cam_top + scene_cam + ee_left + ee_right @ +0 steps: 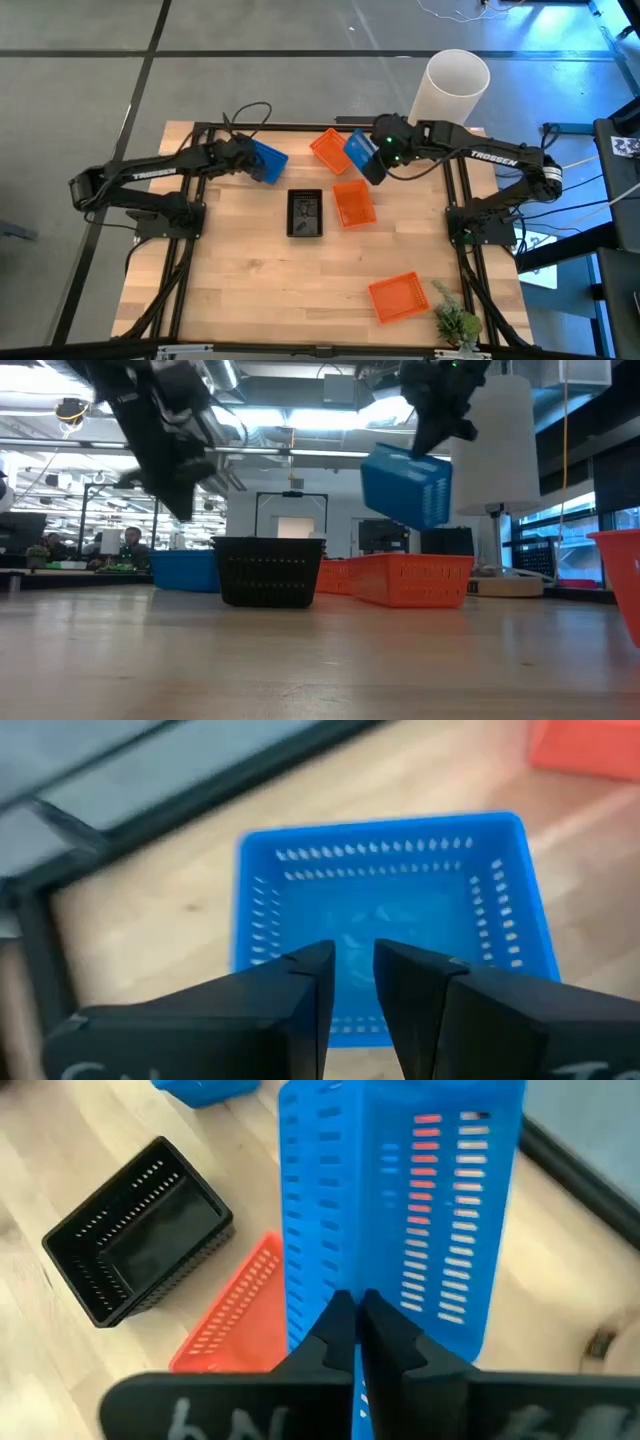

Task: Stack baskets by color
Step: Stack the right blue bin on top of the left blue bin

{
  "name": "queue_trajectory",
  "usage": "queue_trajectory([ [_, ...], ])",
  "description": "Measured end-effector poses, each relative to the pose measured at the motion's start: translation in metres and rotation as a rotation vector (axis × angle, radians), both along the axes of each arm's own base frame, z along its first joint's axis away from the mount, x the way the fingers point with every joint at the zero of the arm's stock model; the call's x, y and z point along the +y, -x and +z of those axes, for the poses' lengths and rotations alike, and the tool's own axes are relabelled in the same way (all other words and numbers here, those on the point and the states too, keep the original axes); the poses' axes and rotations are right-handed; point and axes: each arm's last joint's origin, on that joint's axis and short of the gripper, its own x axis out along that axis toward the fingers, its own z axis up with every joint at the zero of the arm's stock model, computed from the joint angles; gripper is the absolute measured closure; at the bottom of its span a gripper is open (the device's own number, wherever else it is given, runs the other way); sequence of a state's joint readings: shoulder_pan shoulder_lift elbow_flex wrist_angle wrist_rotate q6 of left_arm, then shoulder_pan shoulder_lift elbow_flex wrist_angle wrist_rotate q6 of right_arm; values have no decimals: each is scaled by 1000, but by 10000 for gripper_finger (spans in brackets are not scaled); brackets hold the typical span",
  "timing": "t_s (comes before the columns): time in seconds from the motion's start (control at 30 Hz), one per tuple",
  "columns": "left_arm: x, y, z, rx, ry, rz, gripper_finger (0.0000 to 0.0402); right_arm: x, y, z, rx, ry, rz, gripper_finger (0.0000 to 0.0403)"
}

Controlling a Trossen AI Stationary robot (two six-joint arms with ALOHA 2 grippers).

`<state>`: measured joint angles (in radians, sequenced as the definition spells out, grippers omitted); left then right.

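Note:
My right gripper [372, 166] is shut on a blue basket [405, 486], which it holds in the air over the far middle of the table. My left gripper [352, 970] hovers open just above a second blue basket [270, 164], which rests on its base at the far left. Its fingers touch nothing. A black basket [305, 213] and an orange basket [353, 203] sit side by side at the table's middle. Another orange basket [327, 147] lies at the far edge, and a third [398, 297] lies near the front right. My right gripper pinches one side wall of the blue basket at its rim [345, 1275] between its two fingers. The fingers slant down from above. The basket is lifted clear of the table and hangs tipped on edge below the fingers, with its slotted walls upright.
A tall white cylinder [455, 85] stands at the far right corner and a small green plant [455, 322] at the near right corner. A dark metal frame [200, 128] runs along the table's far edge and sides. Bare wood shows at the front left.

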<state>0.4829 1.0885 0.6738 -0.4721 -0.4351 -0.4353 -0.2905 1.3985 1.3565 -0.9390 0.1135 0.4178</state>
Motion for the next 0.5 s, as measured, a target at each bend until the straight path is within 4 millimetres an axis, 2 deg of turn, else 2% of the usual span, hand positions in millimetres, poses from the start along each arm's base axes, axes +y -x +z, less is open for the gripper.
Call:
queue_trajectory([
  [0.1, 6, -9, -11, -12, 55, -30, 337, -4, -7, 2, -9, 24, 25, 402],
  [0.27, 9, -20, -36, 80, 145, -58, 337, -10, -18, 0, 8, 55, 68, 402],
  [0.4, 6, -29, -52, 118, 237, -116, 337, -13, -25, 3, 8, 81, 98, 402],
  [0.5, -1, -34, -58, 114, 303, -174, 337, -16, -29, 7, 0, 98, 113, 402],
])
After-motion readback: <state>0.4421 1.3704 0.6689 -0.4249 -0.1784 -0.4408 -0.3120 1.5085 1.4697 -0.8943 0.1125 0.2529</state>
